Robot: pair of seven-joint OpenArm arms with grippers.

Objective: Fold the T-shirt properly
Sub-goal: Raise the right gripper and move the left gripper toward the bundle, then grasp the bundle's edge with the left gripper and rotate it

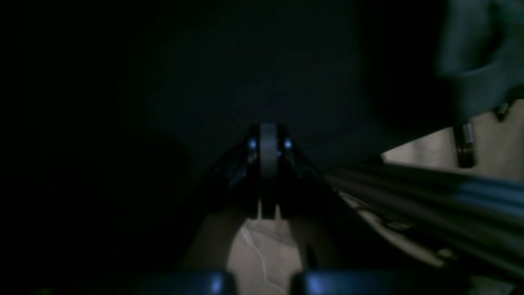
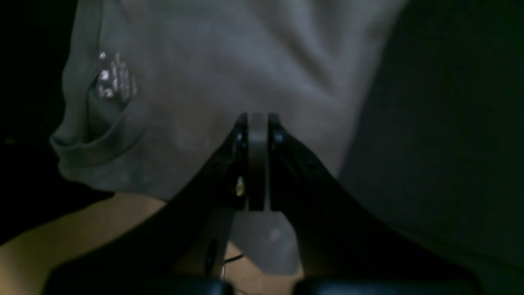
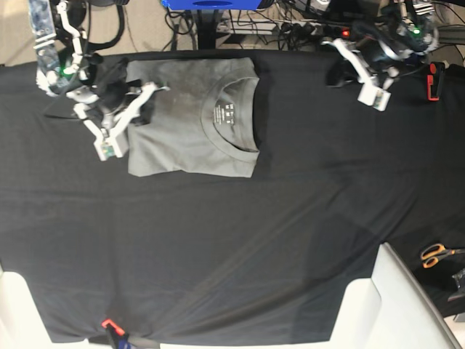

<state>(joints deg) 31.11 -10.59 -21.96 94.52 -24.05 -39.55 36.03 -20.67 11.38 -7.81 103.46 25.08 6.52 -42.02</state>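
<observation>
We see the plain grey cotton T-shirt (image 3: 192,120) lying in the upper left part of the base view on the black table cloth (image 3: 232,240), already folded into a neat, flat block with its round ribbed collar (image 3: 234,113) on the right side. We think the folding is almost done. The right gripper (image 3: 110,149) sits at the left edge of the shirt with its jaws pressed together, and in its own wrist view nothing is pinched between them. The left gripper (image 3: 376,97) is in the upper right, well apart from the shirt, jaws closed and empty. Next, we think the left gripper will open and come in to close at the shirt's upper right, on the collar side. The left wrist view is very dark and blurred, so little can be made out there.
</observation>
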